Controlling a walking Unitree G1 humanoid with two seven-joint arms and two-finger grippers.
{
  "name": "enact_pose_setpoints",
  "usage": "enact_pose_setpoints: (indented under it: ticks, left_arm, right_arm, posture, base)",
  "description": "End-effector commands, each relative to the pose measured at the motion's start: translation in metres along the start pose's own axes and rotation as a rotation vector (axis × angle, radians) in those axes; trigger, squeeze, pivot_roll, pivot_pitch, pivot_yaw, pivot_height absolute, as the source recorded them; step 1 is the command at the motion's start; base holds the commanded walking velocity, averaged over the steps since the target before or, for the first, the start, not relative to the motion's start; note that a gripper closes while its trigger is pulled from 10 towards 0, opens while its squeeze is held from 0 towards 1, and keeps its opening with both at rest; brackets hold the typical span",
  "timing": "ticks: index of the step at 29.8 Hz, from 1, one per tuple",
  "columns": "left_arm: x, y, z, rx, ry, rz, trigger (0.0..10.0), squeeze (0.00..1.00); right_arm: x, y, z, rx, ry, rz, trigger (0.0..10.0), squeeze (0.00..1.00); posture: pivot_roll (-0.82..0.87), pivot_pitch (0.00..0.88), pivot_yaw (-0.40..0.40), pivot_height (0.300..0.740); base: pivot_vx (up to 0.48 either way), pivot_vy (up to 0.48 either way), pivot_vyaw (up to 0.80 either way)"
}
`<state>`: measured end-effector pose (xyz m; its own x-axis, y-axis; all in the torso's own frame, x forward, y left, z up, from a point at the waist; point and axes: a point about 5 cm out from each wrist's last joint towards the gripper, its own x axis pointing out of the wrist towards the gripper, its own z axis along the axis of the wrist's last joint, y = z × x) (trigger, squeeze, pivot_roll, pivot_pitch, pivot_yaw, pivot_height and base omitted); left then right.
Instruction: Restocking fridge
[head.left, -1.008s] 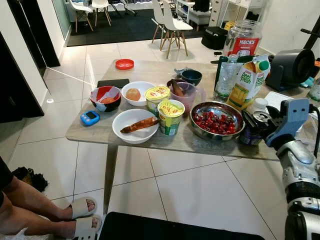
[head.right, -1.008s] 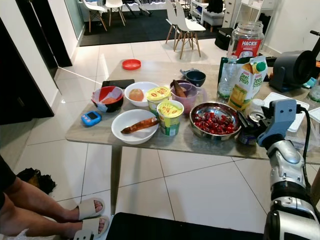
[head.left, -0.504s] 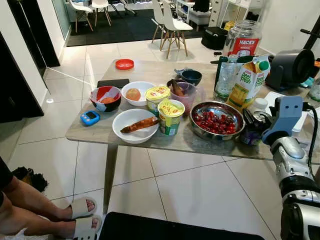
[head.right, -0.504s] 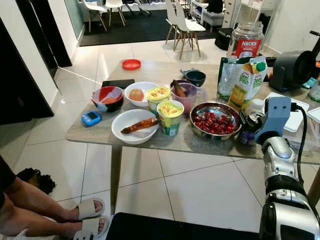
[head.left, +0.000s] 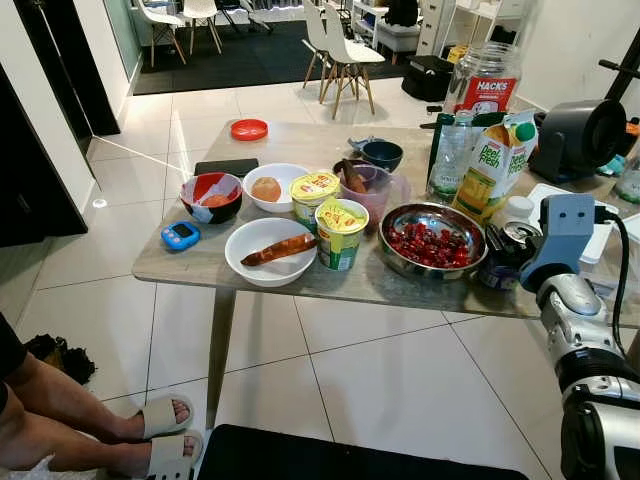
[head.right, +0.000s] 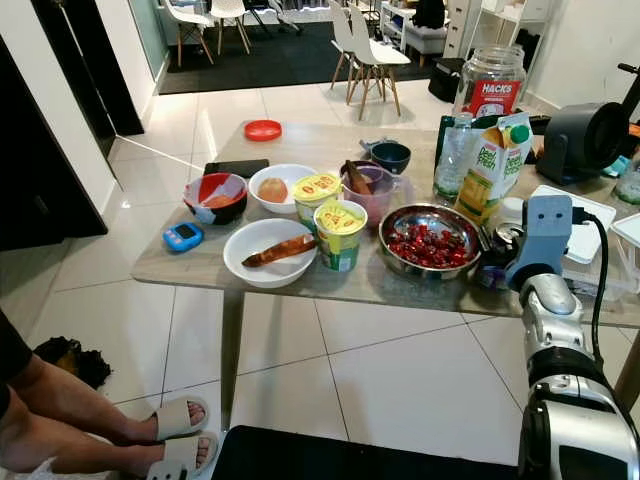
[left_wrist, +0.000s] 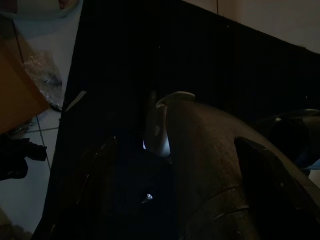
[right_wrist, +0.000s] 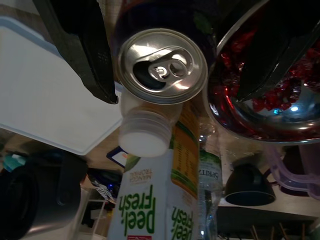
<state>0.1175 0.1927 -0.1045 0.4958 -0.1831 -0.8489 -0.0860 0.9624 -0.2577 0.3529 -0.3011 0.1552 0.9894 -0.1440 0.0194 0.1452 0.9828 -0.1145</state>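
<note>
Jaws are spread wide on the right gripper (right_wrist: 167, 55), straddling but not yet squeezing the soda can (right_wrist: 162, 65) parked on the table (head.left: 400, 285) beside the candy bowl (head.left: 433, 240), so the grab step looks underway and closing is probably needed next.

Can (right_wrist: 161, 66) between spread end effector (right_wrist: 180, 55) fingers (right_wrist: 82, 47).

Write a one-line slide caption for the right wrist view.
Right gripper with jaws open around a drink can, beside a steel bowl of red-wrapped candies and a juice carton.
</note>
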Motion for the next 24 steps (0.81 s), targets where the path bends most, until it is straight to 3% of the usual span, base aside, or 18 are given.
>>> enact_pose_setpoints:
  ticks: [1,9,13,24]
  left_arm:
    - [-0.001,-0.001,-0.004,-0.006,0.008,0.0,10.0,0.0]
    - [0.0,-0.002,-0.006,-0.008,0.01,-0.005,10.0,0.0]
    - [-0.001,-0.001,-0.006,-0.009,0.009,-0.002,10.0,0.0]
    - [0.0,-0.003,-0.006,-0.01,0.009,-0.006,10.0,0.0]
  right_arm:
    - [0.002,-0.001,0.001,0.009,0.017,-0.012,10.0,0.0]
    - [0.004,0.0,-0.001,0.008,0.042,-0.032,10.0,0.0]
    - [0.004,0.004,-0.009,0.029,0.118,-0.039,10.0,0.0]
    - [0.006,0.009,-0.008,0.102,0.107,-0.051,10.0,0.0]
  posture:
    - [-0.03,0.0,-0.008,0.74]
    - [-0.02,0.0,-0.011,0.74]
    - [-0.03,0.002,-0.012,0.74]
    - [-0.03,0.003,-0.014,0.74]
  base:
    - [0.0,0.0,0.0]
    - [0.0,0.0,0.0]
    - [0.0,0.0,0.0]
    - [0.0,0.0,0.0]
